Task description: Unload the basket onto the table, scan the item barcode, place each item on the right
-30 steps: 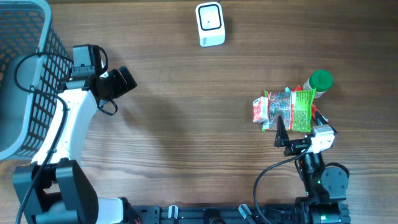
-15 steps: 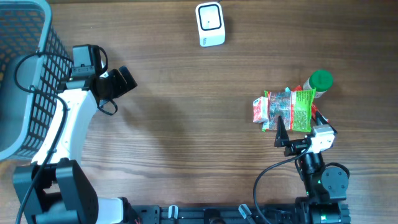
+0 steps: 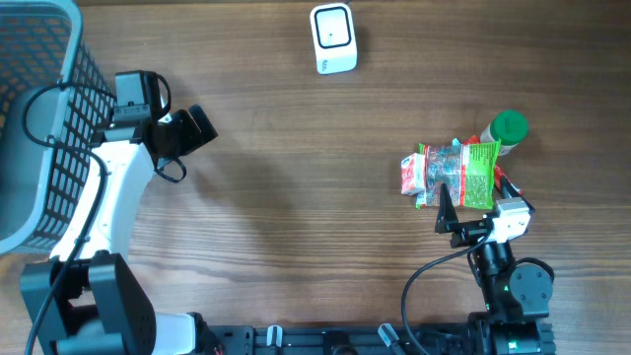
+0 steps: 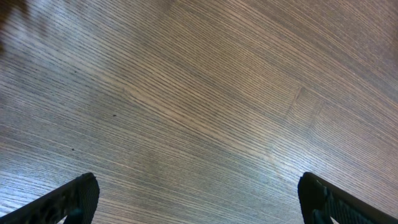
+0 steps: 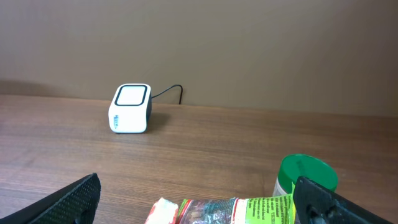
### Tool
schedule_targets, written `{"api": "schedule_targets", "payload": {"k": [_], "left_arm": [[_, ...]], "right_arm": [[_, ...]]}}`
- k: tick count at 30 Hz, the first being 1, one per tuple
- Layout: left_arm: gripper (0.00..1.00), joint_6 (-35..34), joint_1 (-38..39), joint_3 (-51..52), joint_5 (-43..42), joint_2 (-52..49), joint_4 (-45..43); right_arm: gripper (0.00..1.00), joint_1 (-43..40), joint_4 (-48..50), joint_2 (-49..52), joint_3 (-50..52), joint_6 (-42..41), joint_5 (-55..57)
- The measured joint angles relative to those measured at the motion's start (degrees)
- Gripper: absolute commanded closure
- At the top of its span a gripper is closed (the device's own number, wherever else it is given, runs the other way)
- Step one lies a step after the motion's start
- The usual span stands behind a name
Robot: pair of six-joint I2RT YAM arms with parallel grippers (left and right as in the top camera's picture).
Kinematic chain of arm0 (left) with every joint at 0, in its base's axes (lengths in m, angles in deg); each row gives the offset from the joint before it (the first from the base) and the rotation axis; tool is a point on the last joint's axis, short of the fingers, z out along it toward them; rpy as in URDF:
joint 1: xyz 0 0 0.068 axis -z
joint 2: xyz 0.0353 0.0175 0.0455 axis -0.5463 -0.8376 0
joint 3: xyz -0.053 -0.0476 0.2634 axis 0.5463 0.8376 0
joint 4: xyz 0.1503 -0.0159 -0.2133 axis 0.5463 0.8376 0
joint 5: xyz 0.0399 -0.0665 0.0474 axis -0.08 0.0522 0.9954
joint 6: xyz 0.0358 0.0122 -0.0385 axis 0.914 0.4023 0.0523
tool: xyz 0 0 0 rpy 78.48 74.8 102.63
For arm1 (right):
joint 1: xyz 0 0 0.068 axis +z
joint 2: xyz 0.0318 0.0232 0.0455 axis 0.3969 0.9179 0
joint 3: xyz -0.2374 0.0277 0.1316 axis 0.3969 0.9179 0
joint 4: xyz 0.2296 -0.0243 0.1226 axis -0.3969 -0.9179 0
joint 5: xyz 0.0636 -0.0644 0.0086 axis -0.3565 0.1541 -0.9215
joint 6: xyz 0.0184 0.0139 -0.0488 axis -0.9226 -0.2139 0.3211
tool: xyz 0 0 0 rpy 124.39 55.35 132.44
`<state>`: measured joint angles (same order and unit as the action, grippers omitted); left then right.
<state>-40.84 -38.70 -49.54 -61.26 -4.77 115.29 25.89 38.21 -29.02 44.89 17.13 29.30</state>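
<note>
A red and green snack packet lies flat on the wooden table at the right, and it shows along the bottom edge of the right wrist view. My right gripper hovers at its near edge, jaws wide open and gripping nothing. The white barcode scanner stands at the far middle of the table, ahead and left in the right wrist view. My left gripper is far left by the basket, open over bare wood.
A green-capped white bottle stands just right of the packet, close to my right finger. A grey wire basket fills the left edge. A plain wall runs behind the scanner.
</note>
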Motion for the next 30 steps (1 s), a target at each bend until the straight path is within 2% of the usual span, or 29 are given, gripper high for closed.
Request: {"api": "schedule_targets", "payload": {"k": [21, 25, 30], "left_arm": [[0.0, 0.0, 0.0, 0.02, 0.0, 0.87, 0.02], [0.0, 0.0, 0.0, 0.02, -0.02, 6.91, 0.02], [0.0, 0.0, 0.0, 0.02, 0.0, 20.79, -0.09]], "right_arm": [[0.0, 0.0, 0.0, 0.0, 0.0, 0.0, 0.0], [0.0, 0.0, 0.0, 0.0, 0.0, 0.0, 0.0], [0.0, 0.0, 0.0, 0.0, 0.0, 0.0, 0.0]]}}
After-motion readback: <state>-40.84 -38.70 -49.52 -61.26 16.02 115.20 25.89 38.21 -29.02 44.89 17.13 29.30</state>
